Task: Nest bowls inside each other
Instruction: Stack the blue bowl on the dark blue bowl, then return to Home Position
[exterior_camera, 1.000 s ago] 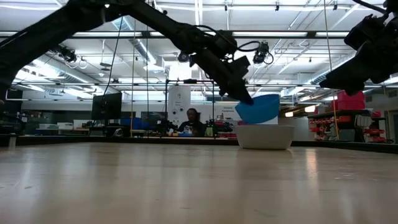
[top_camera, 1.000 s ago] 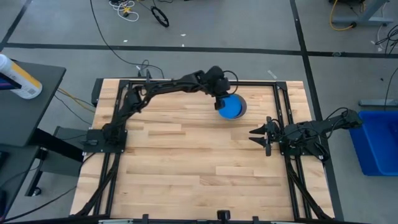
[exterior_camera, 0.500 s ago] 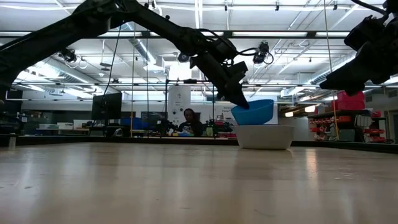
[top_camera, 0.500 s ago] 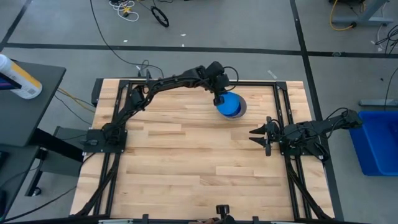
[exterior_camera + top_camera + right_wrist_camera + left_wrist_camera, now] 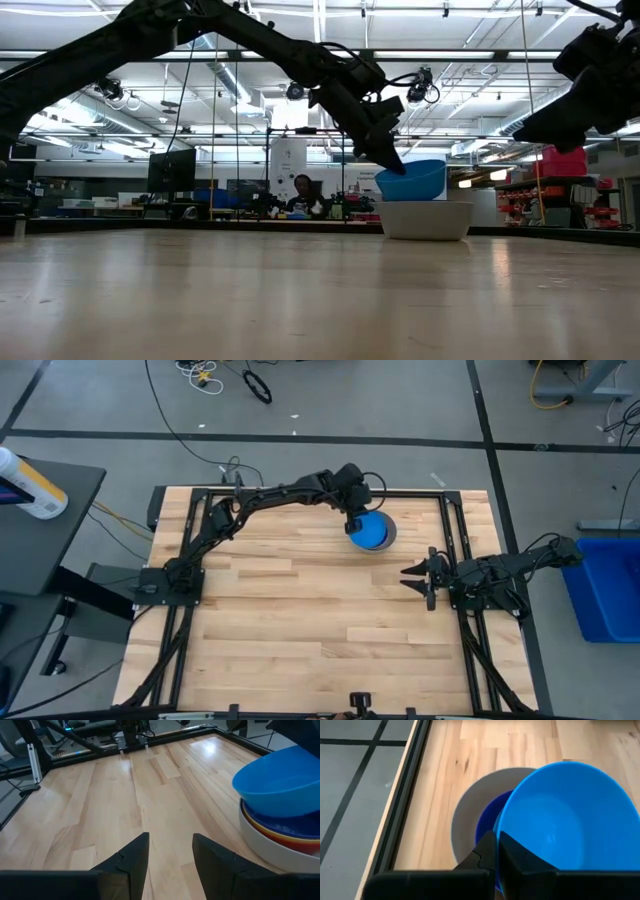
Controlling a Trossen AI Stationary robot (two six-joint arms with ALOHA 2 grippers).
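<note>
A grey bowl (image 5: pixel 280 854) stands at the table's far right part with yellow, red and dark blue bowls (image 5: pixel 295 827) nested in it. A light blue bowl (image 5: pixel 412 180) hangs tilted right over this stack, with my left gripper (image 5: pixel 497 840) shut on it. Its underside is at the stack's top; whether they touch I cannot tell. My right gripper (image 5: pixel 170 837) stands open by the table's right edge, nearer than the stack, with nothing between its fingers. My left gripper pinches the light blue bowl's rim (image 5: pixel 496 827) on the side toward the table's far left. One finger is inside the bowl and one outside. The fingers slant down from the far left. The bowl's open side faces up, tilted, over the grey bowl.
A dark metal frame (image 5: pixel 300 490) runs along the table's edges. Bare wooden tabletop (image 5: pixel 300 620) spreads across the middle, left and near parts. Beyond the table are the floor, cables and a blue bin (image 5: pixel 610 585) at the right.
The light blue bowl, strongly tilted a second ago, has tipped nearer to level and its raised side has sunk toward the stack. My left gripper has kept its hold on the rim.
</note>
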